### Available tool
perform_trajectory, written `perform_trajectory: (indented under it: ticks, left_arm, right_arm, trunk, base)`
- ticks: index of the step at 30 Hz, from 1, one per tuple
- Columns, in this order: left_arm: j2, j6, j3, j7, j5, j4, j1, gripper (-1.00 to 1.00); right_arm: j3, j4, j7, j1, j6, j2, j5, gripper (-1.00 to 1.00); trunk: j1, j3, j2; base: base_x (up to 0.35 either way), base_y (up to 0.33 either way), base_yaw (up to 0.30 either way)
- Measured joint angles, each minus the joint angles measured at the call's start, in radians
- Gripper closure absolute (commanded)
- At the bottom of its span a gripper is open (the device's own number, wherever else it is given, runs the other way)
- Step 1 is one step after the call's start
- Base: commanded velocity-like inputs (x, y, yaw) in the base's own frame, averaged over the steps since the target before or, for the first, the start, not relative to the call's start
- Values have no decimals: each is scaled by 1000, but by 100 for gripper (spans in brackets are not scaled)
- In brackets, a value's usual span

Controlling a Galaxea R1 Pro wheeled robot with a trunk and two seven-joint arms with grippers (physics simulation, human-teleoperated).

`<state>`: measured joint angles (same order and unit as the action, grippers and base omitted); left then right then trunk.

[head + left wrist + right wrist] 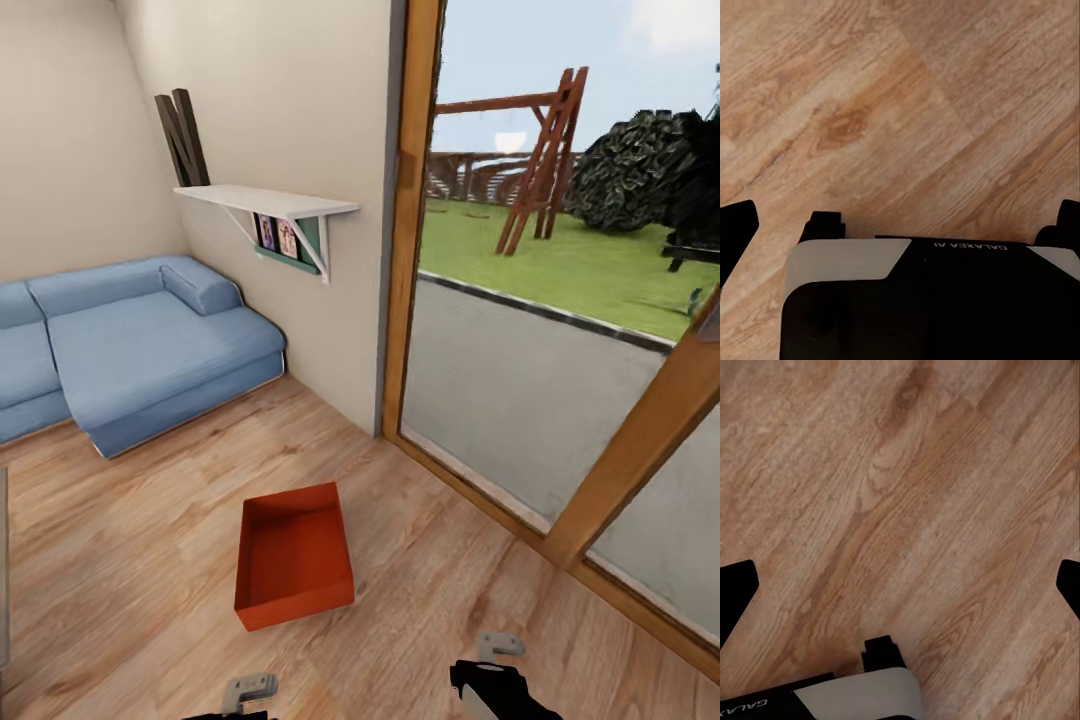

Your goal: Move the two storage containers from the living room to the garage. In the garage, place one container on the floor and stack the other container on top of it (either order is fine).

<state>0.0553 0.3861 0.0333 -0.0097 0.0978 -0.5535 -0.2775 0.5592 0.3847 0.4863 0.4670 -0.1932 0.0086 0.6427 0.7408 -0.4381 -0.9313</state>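
Note:
One orange-red storage container (293, 556) sits empty on the light wood plank flooring of the living room, a short way ahead of me and slightly left of centre. The ends of my left arm (248, 690) and right arm (497, 688) hang low at the near edge of the head view, short of the container. In the left wrist view my left gripper (900, 217) is open over bare planks, its dark fingers (736, 225) far apart. In the right wrist view my right gripper (900, 585) is also open above the wood, with nothing between its fingers (735, 585).
A blue sectional sofa (130, 345) fills the far left corner. A white wall shelf (268, 203) with a black letter N (183, 135) juts from the beige wall. Wood-framed glass doors (408, 250) run along the right. Open planks surround the container.

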Motion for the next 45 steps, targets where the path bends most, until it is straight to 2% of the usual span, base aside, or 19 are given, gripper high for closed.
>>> perform_trajectory:
  ticks: [18, 27, 45]
  left_arm:
    - [0, 0, 0, 0, 0, 0, 0, -100]
    - [0, 0, 0, 0, 0, 0, 0, -100]
    - [0, 0, 0, 0, 0, 0, 0, -100]
  right_arm:
    - [0, 0, 0, 0, 0, 0, 0, -100]
    - [0, 0, 0, 0, 0, 0, 0, -100]
    - [0, 0, 0, 0, 0, 0, 0, -100]
  trunk:
    - [0, 0, 0]
    - [0, 0, 0]
    - [0, -5, 0]
  base:
    - [247, 6, 0]
    - [271, 154, 9]
    - [32, 16, 239]
